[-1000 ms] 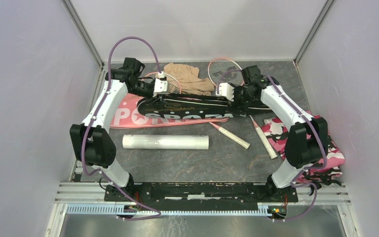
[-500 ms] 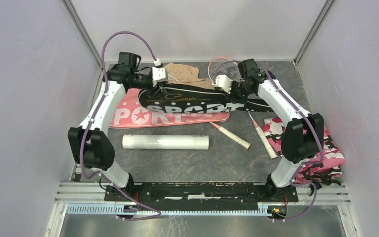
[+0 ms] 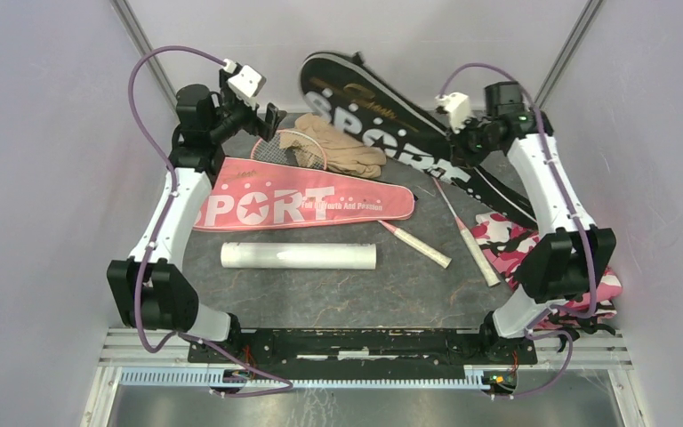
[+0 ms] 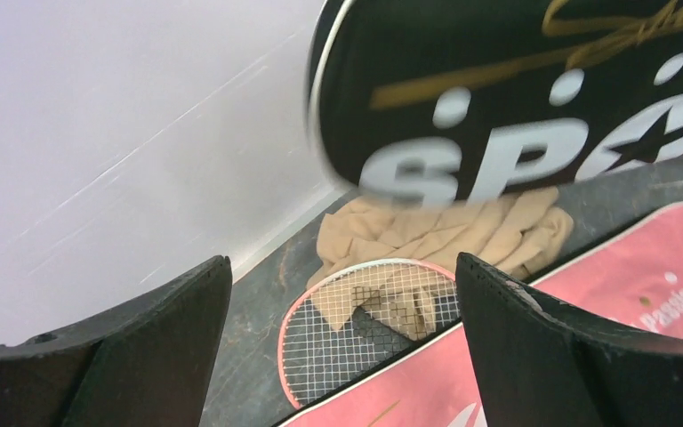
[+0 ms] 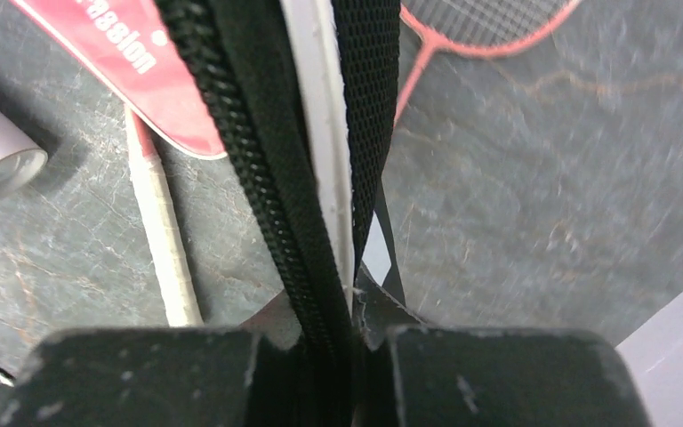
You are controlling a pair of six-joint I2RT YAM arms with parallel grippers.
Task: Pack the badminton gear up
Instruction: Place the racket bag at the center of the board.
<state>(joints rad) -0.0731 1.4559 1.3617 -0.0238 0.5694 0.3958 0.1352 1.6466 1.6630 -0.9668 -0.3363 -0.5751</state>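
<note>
One black cover (image 3: 382, 116) is hanging aloft, the right gripper (image 5: 325, 342) pinching its zipper edge; the left gripper (image 4: 342, 302) is gaping, empty.

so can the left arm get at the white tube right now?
Probably yes. The left gripper is open and empty; the white tube lies on the table on the near side of the pink cover, nothing on it. The right gripper holds the black cover up, well clear.

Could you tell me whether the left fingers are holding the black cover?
No, the left fingers stand wide open and empty; the right fingers pinch the black cover.
</note>
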